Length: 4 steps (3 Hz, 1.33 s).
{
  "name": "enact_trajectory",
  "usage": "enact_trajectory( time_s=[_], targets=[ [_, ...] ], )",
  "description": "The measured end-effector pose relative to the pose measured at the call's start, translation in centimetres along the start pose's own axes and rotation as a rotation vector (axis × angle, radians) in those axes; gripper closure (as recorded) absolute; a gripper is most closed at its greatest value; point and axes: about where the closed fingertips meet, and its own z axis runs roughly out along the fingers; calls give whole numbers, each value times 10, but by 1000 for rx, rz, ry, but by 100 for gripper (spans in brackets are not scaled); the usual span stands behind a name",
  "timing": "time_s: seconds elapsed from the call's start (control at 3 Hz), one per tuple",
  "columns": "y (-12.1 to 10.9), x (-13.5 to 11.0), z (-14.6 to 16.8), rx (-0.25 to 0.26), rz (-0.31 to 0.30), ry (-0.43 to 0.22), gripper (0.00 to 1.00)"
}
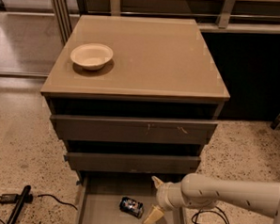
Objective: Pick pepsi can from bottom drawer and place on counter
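The pepsi can [131, 207] lies on its side on the floor of the bottom drawer [102, 211], which is pulled out at the foot of the cabinet. My gripper [153, 200] is open just to the right of the can, low over the drawer, with one cream fingertip [157, 181] above and the other below. It does not touch the can. My white arm [230, 194] reaches in from the right. The tan counter [152, 58] above holds only a bowl.
A cream bowl [91, 55] sits at the counter's left rear. Two grey drawer fronts [132, 130] jut out above the bottom drawer. Black cables and a black tool [17, 206] lie on the terrazzo floor at left; more cables [205, 221] lie at right.
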Motion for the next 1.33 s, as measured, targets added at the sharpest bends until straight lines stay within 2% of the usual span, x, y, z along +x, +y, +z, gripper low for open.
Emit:
enact_trajectory(
  time_s=[0.33, 1.0, 1.33],
  targets=[
    [0, 0, 0, 0, 0, 0, 0],
    [2, 2, 72, -75, 11, -38, 0],
    [5, 11, 99, -78, 30, -49, 0]
  ],
)
